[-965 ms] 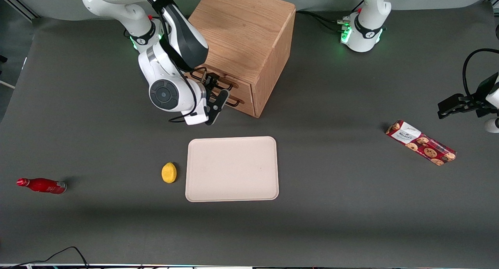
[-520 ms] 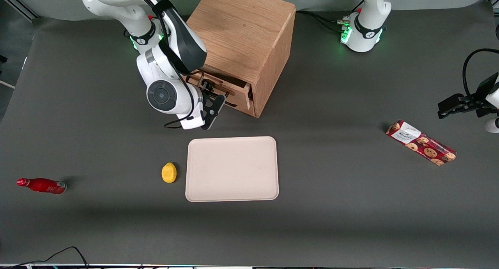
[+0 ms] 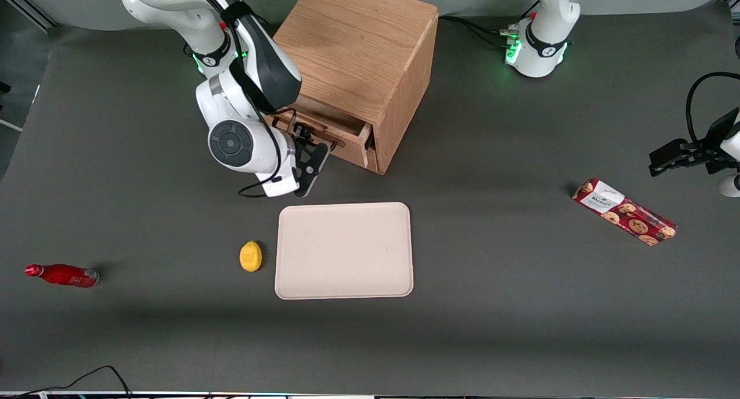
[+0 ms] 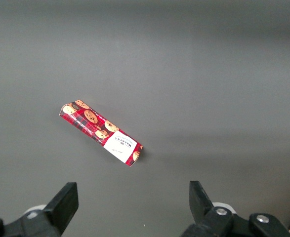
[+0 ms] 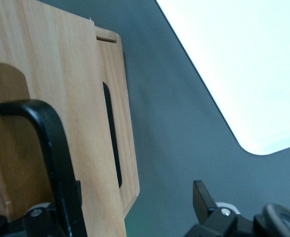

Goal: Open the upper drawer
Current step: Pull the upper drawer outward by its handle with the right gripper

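At the front of the wooden cabinet (image 3: 358, 46), the upper drawer (image 3: 341, 134) now stands a short way out of its case. A second ago its face sat flush with the bottom drawer (image 5: 116, 98); half a second ago a dark gap had opened above it. Now the gap is a little wider and the tray's side wall shows at the corner nearest the parked arm's end of the table.

The gripper (image 3: 306, 147) has drawn back with it, coming away from the cabinet toward the pale tray (image 3: 344, 250) that lies nearer the front camera.

From the wrist camera, the fingers stand wide apart. The thin dark bar handle (image 5: 56, 148) lies against one finger (image 5: 36, 215), and the other finger (image 5: 204, 197) hangs clear over the grey table (image 5: 164, 128). So the handle looks hooked rather than pinched.

I judge the pull well begun but not finished, since only a small part of the drawer is out. Because nothing clamps the bar, a pull that drifts sideways could let it slip off the finger. The yellow lemon (image 3: 251, 255) beside the tray is well out of the way.
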